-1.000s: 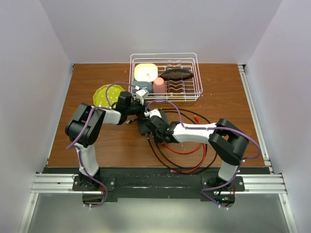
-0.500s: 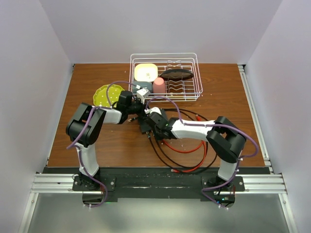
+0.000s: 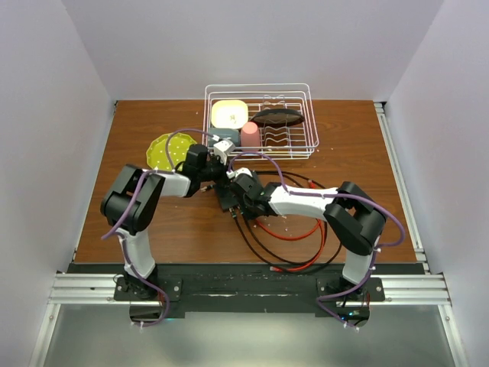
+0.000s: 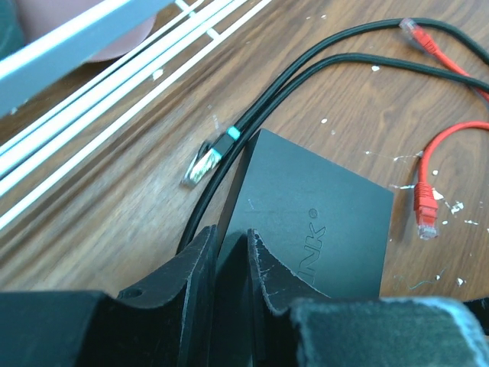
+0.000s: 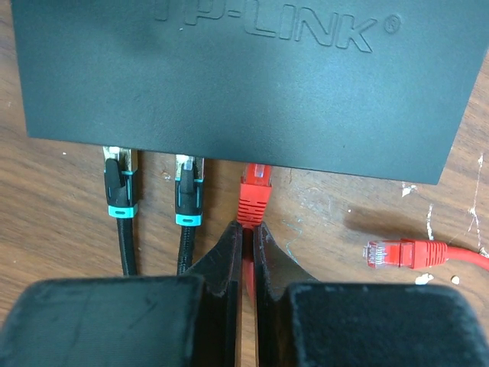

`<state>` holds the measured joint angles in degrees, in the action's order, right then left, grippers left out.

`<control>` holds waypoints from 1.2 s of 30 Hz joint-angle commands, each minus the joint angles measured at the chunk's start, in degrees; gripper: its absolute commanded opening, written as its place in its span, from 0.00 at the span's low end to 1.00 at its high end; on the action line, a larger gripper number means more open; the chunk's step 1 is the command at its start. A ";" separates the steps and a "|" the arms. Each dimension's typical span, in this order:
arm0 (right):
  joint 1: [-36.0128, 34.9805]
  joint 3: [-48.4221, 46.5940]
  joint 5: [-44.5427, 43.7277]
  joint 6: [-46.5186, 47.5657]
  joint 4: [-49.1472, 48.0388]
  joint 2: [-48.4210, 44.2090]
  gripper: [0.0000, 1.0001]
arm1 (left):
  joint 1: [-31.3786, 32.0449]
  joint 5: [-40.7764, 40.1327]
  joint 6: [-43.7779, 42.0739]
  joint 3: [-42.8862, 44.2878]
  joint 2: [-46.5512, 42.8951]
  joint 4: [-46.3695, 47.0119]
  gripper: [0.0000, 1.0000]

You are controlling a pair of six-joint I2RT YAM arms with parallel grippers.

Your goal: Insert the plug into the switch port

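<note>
The switch (image 5: 244,76), a flat matte-black box, lies on the wooden table; in the top view it (image 3: 226,200) sits between the two grippers. My left gripper (image 4: 229,245) is shut on the switch's corner (image 4: 321,229). My right gripper (image 5: 247,233) is shut on a red cable just behind its red plug (image 5: 254,195). The plug's tip meets the switch's socket edge, beside two black plugs (image 5: 121,187) (image 5: 189,191) seated in sockets. How deep the red plug sits is hidden.
A loose red plug (image 5: 390,254) lies right of my right gripper. A loose black plug (image 4: 210,160) and two red plugs (image 4: 425,218) lie around the switch. Cable loops (image 3: 290,237) lie at front right. A white dish rack (image 3: 260,118) and a yellow plate (image 3: 164,149) stand behind.
My right arm has shifted slightly left and forward, bringing the red plug up to the switch. My left gripper has stayed on the switch.
</note>
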<state>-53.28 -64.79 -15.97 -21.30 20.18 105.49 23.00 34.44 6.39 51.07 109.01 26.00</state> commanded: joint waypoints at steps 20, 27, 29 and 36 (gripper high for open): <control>-5.96 0.81 -2.05 -1.55 -10.87 4.90 0.15 | -2.53 -13.51 10.13 -16.09 -25.77 -8.24 0.85; -6.67 1.34 -4.51 -4.01 -7.45 3.41 0.30 | -2.61 -21.86 12.23 -18.72 -36.31 -8.86 0.95; -6.67 1.51 -6.18 -4.36 -6.22 1.74 0.36 | -2.70 -23.10 13.20 -19.69 -40.62 -7.73 1.00; -6.67 1.78 -8.03 -4.63 -3.06 -5.64 0.59 | -2.61 -20.03 14.35 -17.50 -48.71 -10.53 1.00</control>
<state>-59.83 -62.83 -21.98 -25.45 12.93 105.03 20.05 13.04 19.40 31.07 63.18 15.70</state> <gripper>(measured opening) 0.521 0.997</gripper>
